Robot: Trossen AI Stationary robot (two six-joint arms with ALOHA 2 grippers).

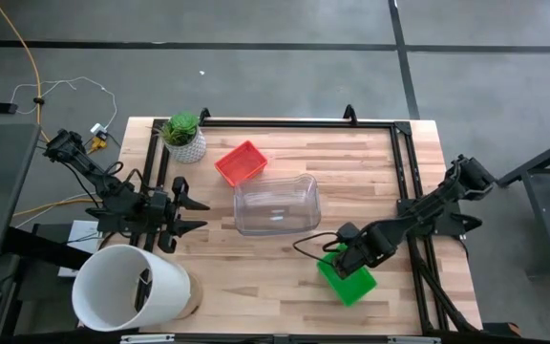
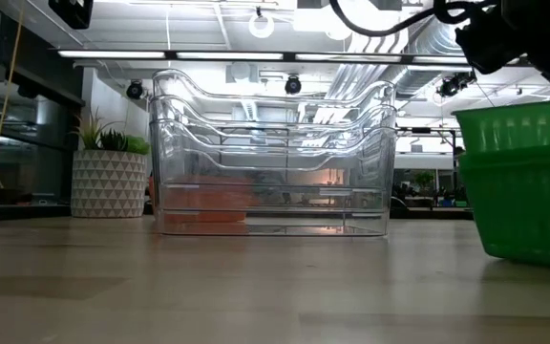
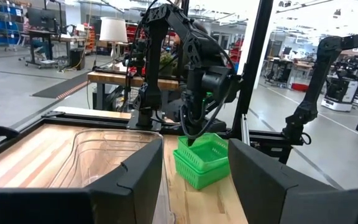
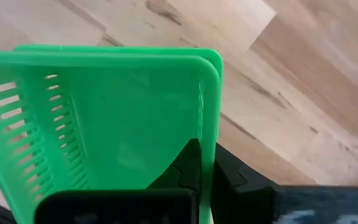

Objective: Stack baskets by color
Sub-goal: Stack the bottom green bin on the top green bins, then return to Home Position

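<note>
1. At the table's left edge the left gripper [image 1: 191, 215] waits with its two fingers spread apart, holding nothing, its tips pointing toward the middle of the table.
2. Just in front of that arm, at the near left corner, one big white cylindrical bucket [image 1: 127, 287] stands upright, its open mouth facing up.
3. At the far left corner stands one small green plant in a white patterned pot [image 1: 183, 138].
4. Right of the plant, one red basket [image 1: 241, 161] rests on the wood, turned at an angle, touching nothing visible (only one red piece can be counted from above).
5. In the middle of the table sits the stack of clear baskets [image 1: 275, 204], just beside the red one; the level view shows at least two nested rims, though the exact number is hard to tell.
6. Toward the near right, the green baskets [image 1: 348, 279] sit nested; two rims show in the left wrist view.
7. The right gripper [image 4: 205, 167] is clamped on the rim of the upper green basket, one finger inside the wall and one outside.
</note>
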